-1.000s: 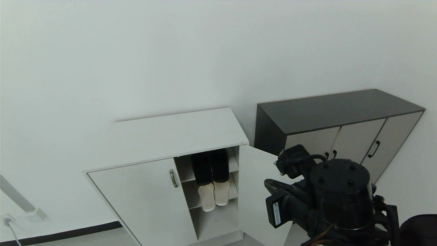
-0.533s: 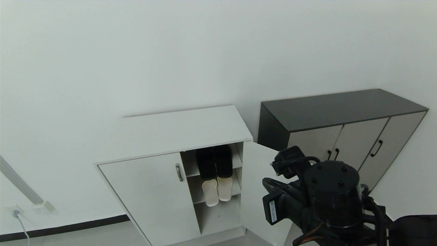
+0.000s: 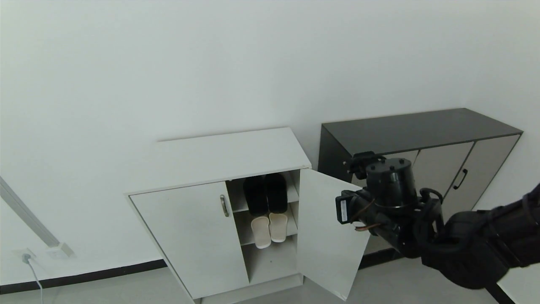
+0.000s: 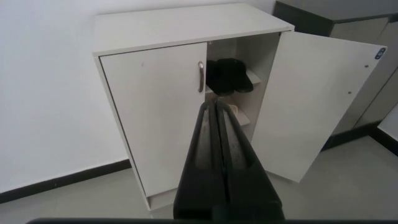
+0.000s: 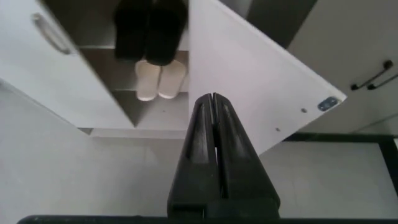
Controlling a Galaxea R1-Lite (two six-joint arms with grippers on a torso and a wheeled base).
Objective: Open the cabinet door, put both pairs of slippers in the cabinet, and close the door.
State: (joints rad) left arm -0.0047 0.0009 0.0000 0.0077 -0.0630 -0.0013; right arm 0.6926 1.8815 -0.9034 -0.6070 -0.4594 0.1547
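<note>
Two pairs of slippers lie inside the white cabinet [image 3: 228,154], which stands on the floor [image 3: 126,291] against a plain wall [image 3: 211,63]. The black slippers [image 3: 265,194] sit side by side on the top shelf, touching each other. The cream slippers [image 3: 269,229] sit side by side on the shelf just below, directly under the black pair, with their near ends at the shelf's front edge. The cabinet's right-hand door [image 3: 327,228] stands swung wide out. The left-hand door [image 3: 190,236] is closed, with a metal handle [image 3: 224,205] upright near its inner edge.

The right arm [image 3: 392,198] is held in front of the cabinet, by the outer edge of the swung door. In the head view it overlaps that edge, and whether it touches the door cannot be told. The right claw [image 5: 212,102] is clenched, its fingers pressed flat together with nothing between them, and it is aimed toward the swung door and the slipper shelves. The left claw [image 4: 216,109] is likewise clenched and empty. It points at the cabinet's front, near where the closed door meets the shelves, and is well apart from it.

A dark cabinet [image 3: 417,126] with grey doors stands just beside the white one, on its right, against the same wall. A wall socket [image 3: 25,255] with a cable plugged in sits low on the wall to the left.
</note>
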